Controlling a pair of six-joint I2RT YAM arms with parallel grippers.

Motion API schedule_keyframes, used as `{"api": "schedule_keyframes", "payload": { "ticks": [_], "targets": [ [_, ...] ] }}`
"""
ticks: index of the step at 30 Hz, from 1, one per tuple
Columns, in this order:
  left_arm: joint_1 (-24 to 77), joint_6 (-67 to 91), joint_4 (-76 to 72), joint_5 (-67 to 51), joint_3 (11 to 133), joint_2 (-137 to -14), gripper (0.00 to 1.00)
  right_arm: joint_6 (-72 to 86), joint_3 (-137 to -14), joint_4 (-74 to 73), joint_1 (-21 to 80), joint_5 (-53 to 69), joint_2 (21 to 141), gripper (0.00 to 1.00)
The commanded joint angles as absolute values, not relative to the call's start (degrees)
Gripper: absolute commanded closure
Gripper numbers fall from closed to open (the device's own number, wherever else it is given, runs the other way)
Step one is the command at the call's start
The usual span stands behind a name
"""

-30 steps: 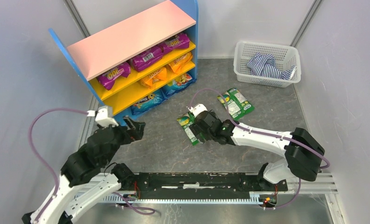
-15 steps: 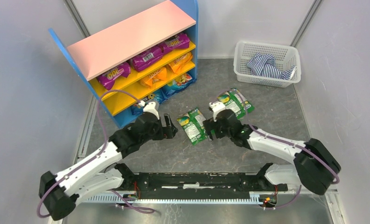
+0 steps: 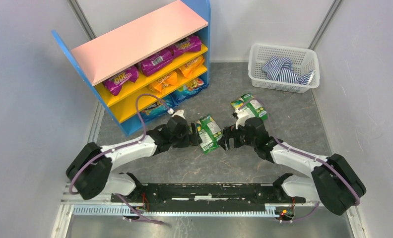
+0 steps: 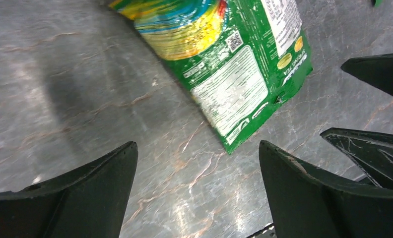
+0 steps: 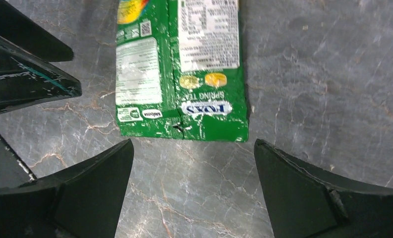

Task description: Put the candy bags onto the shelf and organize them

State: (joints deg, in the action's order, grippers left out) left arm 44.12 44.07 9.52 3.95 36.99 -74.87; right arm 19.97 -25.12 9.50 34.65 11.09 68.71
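**Two wide-open end effectors flank a green candy bag on the tabletop, near a stocked shelf**

The shelf, beyond the left end effector, holds purple candy bags on its upper yellow board, orange candy bags on the middle one and blue candy bags at the bottom. Well beyond the right end effector, a white mesh basket holds a striped blue-white cloth. Both arms reach low and forward, converging on one green candy bag lying flat on the grey tabletop. Each end effector has its jaws spread wide and holds nothing. In the wrist views the bag's near edge lies just ahead of the fingers, not between them. Another green bag lies just beyond the right end effector.
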Motion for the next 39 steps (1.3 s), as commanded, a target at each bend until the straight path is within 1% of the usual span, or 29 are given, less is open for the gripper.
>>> {"api": "schedule_keyframes", "payload": {
  "ticks": [1, 5, 10, 15, 17, 21, 27, 29, 31, 32, 34, 36, 39],
  "targets": [
    [43.8, 48.7, -1.6, 0.3, 39.8, -80.4, 0.03, 24.7, -22.2, 18.8, 31.5, 20.3, 70.6, 0.02],
    [42.9, 50.7, -5.0, -1.6, 39.7, -83.8, 0.04, 25.1, -22.7, 21.3, 29.7, 24.0, 73.8, 0.02],
    [41.9, 52.9, -8.1, -1.1, 38.7, -85.1, 0.11, 21.3, -27.5, 19.1, 29.3, 22.6, 77.1, 0.05],
    [41.4, 55.0, -10.7, -1.8, 36.8, -86.6, 0.19, 20.5, -30.3, 19.8, 29.3, 21.1, 81.0, 0.1],
    [41.4, 56.3, -12.4, -2.6, 35.4, -86.7, 0.2, 21.1, -30.6, 21.2, 29.4, 21.8, 83.0, 0.14],
    [41.4, 58.6, -15.4, -3.5, 32.1, -87.0, 0.22, 24.1, -29.7, 25.1, 29.4, 25.4, 86.3, 0.21],
    [42.1, 62.4, -20.6, -4.6, 26.6, -86.5, 0.3, 29.6, -25.1, 32.6, 29.4, 27.8, 86.7, 0.23],
    [42.1, 62.4, -20.6, -4.2, 26.1, -86.0, 0.34, 30.1, -24.8, 32.9, 29.4, 28.1, 87.0, 0.24],
    [42.1, 62.2, -20.4, -3.7, 25.8, -85.6, 0.41, 30.2, -24.8, 33.0, 29.6, 28.5, 87.2, 0.25],
    [42.1, 61.9, -20.3, -3.7, 25.9, -85.2, 0.48, 30.2, -24.8, 32.9, 29.8, 28.7, 87.3, 0.25],
    [42.1, 61.5, -20.2, -3.5, 26.1, -84.4, 0.57, 29.8, -24.8, 32.6, 30.3, 28.7, 87.3, 0.25],
    [42.1, 61.0, -19.7, -3.3, 26.5, -83.4, 0.63, 28.8, -25.0, 31.4, 30.8, 28.2, 87.0, 0.25],
    [42.0, 60.4, -18.6, -3.0, 26.9, -82.2, 0.74, 27.3, -25.6, 29.5, 31.7, 27.3, 86.7, 0.25]
  ]
}}
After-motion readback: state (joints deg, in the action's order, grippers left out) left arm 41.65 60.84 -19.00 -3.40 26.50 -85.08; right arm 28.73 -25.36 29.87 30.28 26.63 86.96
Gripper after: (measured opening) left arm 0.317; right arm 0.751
